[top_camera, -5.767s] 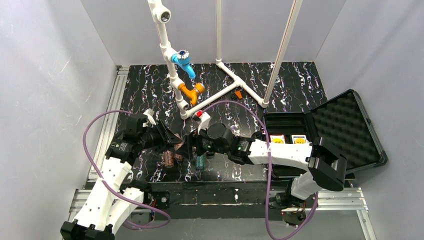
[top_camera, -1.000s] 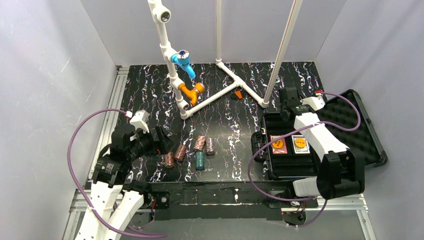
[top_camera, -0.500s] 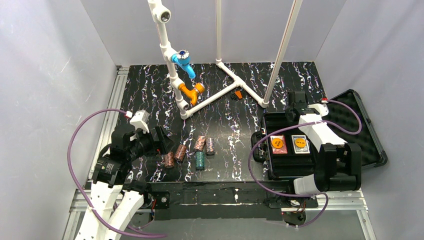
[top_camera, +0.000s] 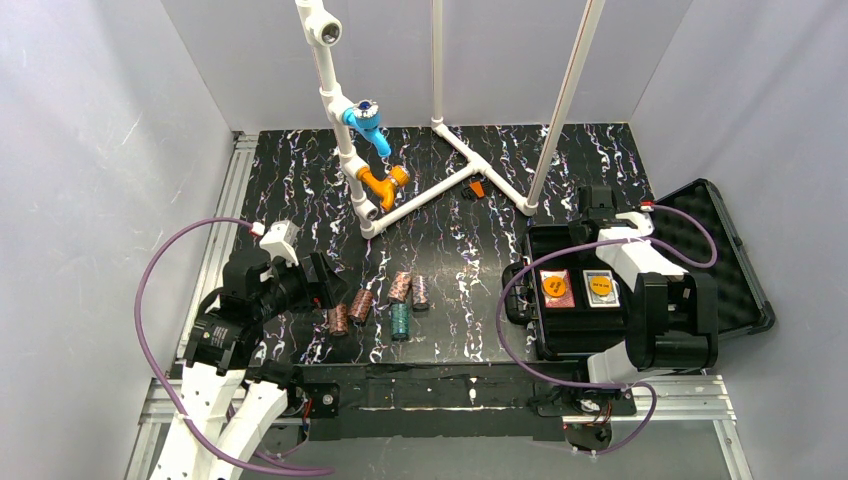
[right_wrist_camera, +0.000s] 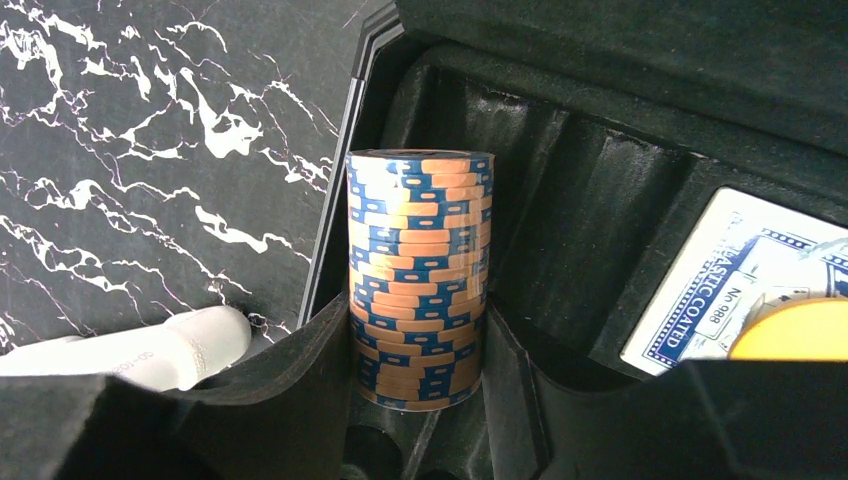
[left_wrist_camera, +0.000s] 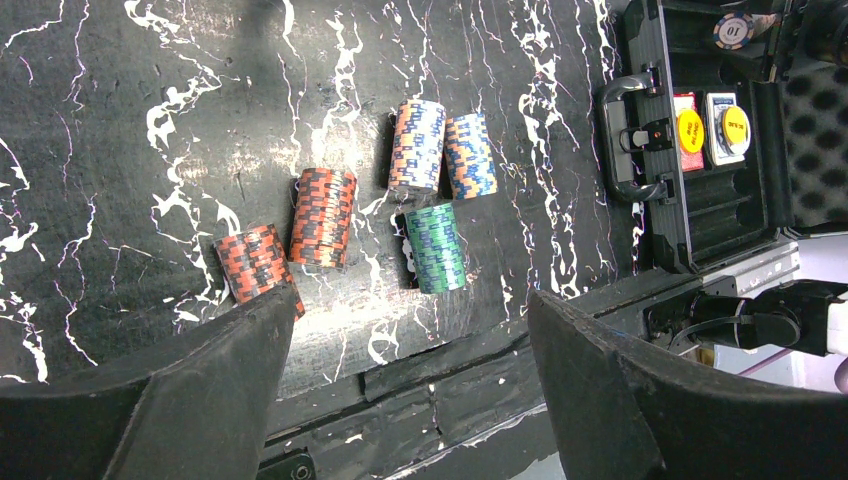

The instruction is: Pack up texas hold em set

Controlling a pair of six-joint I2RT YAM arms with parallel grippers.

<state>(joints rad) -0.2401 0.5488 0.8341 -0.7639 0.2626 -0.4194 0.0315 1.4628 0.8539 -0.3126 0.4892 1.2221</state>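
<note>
From above, the black foam-lined plastic case lies open at the right of the black marbled table, with two small card decks side by side in their pockets. The right arm bends over it, putting the right gripper at the case's far end, where the wrist hides its fingers and load. Five short cylindrical poker chip stacks lie on their sides near the left gripper, well apart from the case, with the white pipe frame behind them. In the left wrist view, that gripper's fingers stand spread wide and hold nothing, framing two reddish-brown stacks, two orange-and-blue ones and a teal stack. The case is cut off at the right edge. In the right wrist view, the fingers pinch an orange-and-blue chip stack by its lower part. It hangs over a foam groove at the case's far wall, beside a card deck. The step looks like seating this stack. To do it well, line the stack up with the groove and lower it until the foam carries it. Then ease the fingers apart so the chips do not fan out. The fingers hide the stack's bottom and the groove floor, so contact cannot be told.
</note>
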